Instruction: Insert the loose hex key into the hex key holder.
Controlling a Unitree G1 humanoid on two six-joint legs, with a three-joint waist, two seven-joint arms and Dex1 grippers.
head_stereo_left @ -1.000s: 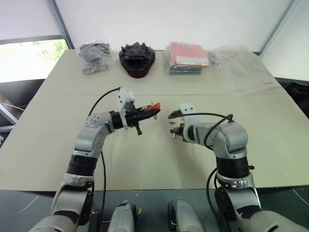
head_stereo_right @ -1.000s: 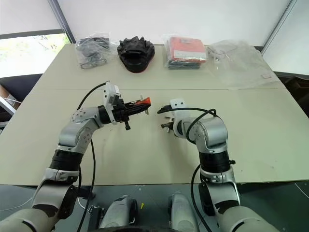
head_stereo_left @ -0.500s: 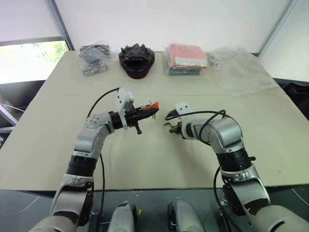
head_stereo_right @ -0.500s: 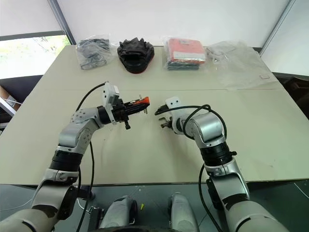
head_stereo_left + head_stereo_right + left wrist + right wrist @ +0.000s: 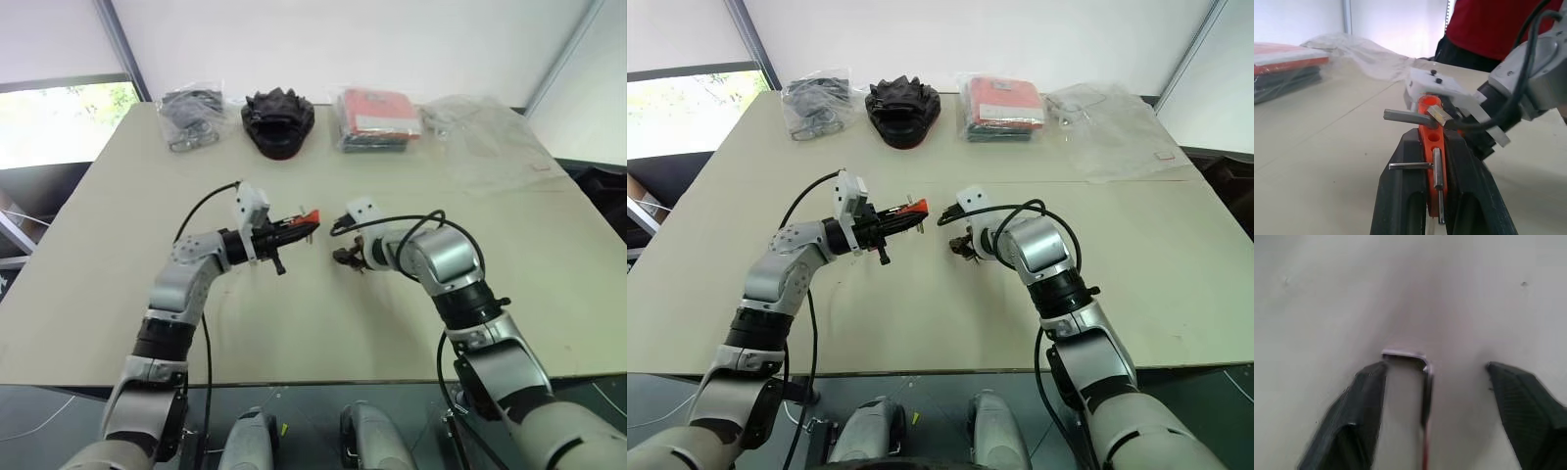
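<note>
The loose hex key point(image 5: 1426, 387) sits between the fingers of the right claw point(image 5: 1435, 368), which are spread wide. Its short bent end reaches across to touch one finger, and the other finger stands well clear of it. Nothing pinches it. I cannot tell whether it lies on the tabletop point(image 5: 294, 323) or hangs against that one finger.

Just across from the right claw, the left claw point(image 5: 1434, 137) is pressed together on the hex key holder point(image 5: 1423, 147) and holds it up off the tabletop, prongs toward the right claw.

To my eye the main risk is the key itself. With no grip on it, it could slide off or roll flat, and a close from this spread could nip only the bent end and swing the shank askew. A crooked shank would miss the open holes or knock against the keys already seated, and a hard push might shift the holder in the left claw.

Counted:
- One loose key.
- One holder.
- Two keys that I can make out in the holder.
- Two empty holes showing.
- Two claws.

Well beyond both claws, four things line the far edge:
- A bag of dark parts point(image 5: 189, 116).
- A black lump point(image 5: 278, 122).
- A red packet point(image 5: 377, 116).
- A clear bag point(image 5: 480, 132).

One person in a red top point(image 5: 1488, 24) stands past the tabletop.
</note>
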